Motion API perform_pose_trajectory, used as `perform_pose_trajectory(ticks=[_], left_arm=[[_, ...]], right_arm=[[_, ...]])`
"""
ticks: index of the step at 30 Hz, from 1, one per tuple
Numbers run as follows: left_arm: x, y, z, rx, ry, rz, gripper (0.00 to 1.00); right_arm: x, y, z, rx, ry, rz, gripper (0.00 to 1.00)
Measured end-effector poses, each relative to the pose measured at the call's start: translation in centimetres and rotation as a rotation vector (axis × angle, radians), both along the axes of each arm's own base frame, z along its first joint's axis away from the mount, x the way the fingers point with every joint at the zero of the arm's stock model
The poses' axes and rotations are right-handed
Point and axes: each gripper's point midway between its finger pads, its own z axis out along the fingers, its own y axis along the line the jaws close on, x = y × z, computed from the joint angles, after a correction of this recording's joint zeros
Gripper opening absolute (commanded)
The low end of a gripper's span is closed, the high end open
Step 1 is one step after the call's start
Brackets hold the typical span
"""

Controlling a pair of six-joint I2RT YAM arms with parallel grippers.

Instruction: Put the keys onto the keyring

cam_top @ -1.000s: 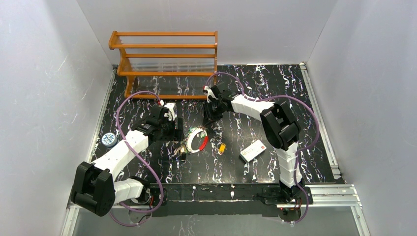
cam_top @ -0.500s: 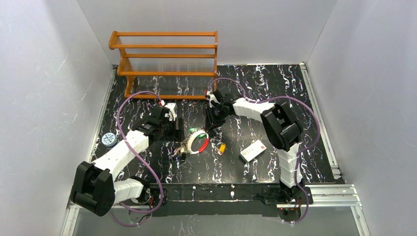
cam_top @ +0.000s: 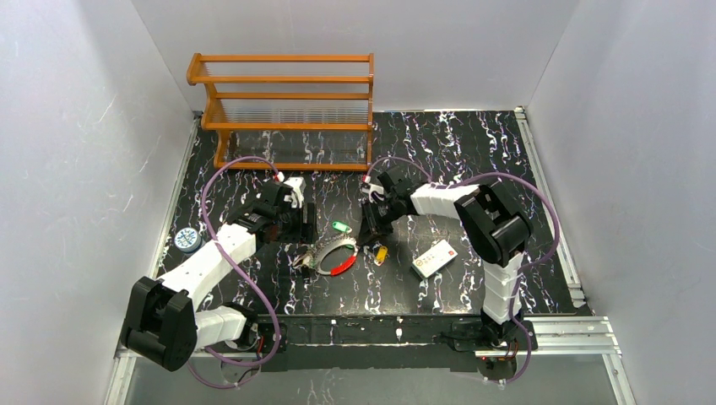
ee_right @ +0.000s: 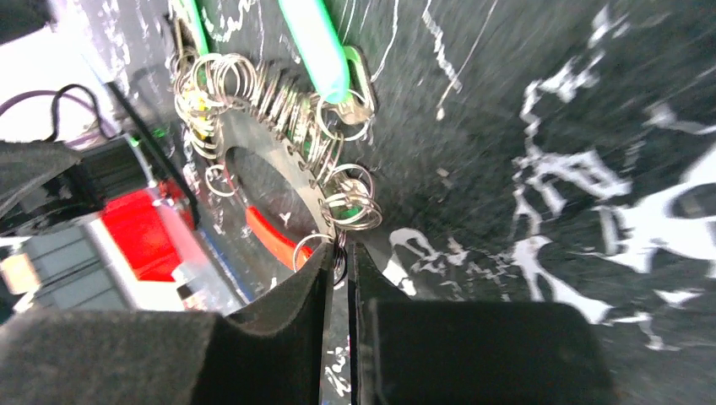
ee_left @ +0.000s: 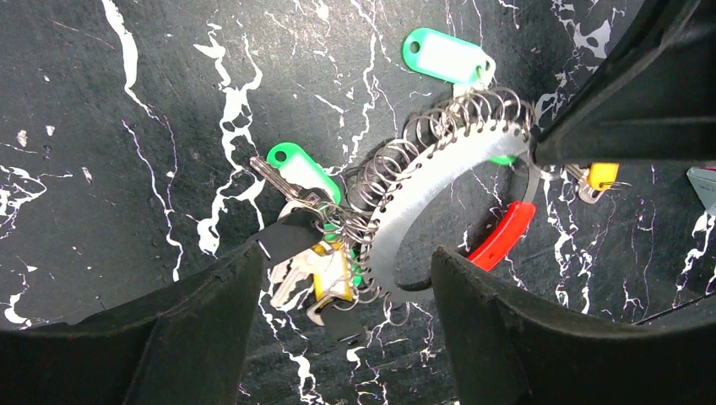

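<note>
The keyring lies on the black marbled table, a silvery white loop with a red section and many small split rings. My right gripper is shut on its far right edge; the right wrist view shows the ring's edge pinched between the closed jaws of that gripper. My left gripper is open just left of the ring, its jaws spread above a cluster of keys hanging on it. A green-tagged key lies by the ring's far side. A yellow-headed key lies loose to the right.
A white box with a red mark lies right of the yellow key. A wooden rack stands at the back. A round blue-grey object sits at the left table edge. Purple cables loop over both arms.
My right gripper has moved nearer, pulling the keyring with it. The ring has gone from tilted up to lying flatter. The left gripper has barely moved.
</note>
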Motion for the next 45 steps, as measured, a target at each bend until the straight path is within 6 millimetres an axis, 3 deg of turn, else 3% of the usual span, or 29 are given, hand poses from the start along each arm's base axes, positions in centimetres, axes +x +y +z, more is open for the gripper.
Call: perform_pose_trajectory(ticks=[6,8,12,16,21,24,28,34,42,45], left_arm=[[-0.2,-0.3,0.0,0.004,-0.001,-0.01,0.7],[-0.3,-0.5,0.0,0.004,-0.001,-0.018,0.69],[-0.9,-1.2,-0.4,-0.014,0.011,-0.017,0.62],[-2.8,-1.8,-2.7,-0.069,0.086,0.036,0.59],[-6.0,-2.0,-5.0,-0.121,0.196,0.146,0.59],[-6.9,-2.8,-4.7,-0.188,0.2,0.198,0.59],[-8.0,-3.4,-5.3,-0.244,0.24,0.266,0.56],[-8.2,-4.3,-5.2,-0.303,0.26,0.335,0.56],[-8.3,-4.1,-5.3,-0.299,0.255,0.367,0.56],[-8.3,-4.0,-5.4,-0.294,0.251,0.373,0.55]], right_arm=[[-2.9,-0.3,0.9,0.072,0.118,-0.005,0.35],[-2.8,-0.3,1.8,0.087,0.098,-0.002,0.43],[-2.2,-0.7,3.6,0.079,0.004,0.007,0.48],[-1.1,-1.3,4.0,0.027,-0.092,0.011,0.55],[-1.1,-2.6,2.8,-0.071,-0.158,0.037,0.59],[-1.6,-2.7,2.1,-0.132,-0.204,0.076,0.57],[-2.6,-1.3,2.4,-0.177,-0.292,0.159,0.55],[-2.9,0.2,1.9,-0.239,-0.398,0.224,0.53],[-2.5,-1.1,-0.3,-0.387,-0.469,0.25,0.38],[-2.1,-1.4,-0.3,-0.427,-0.506,0.253,0.23]])
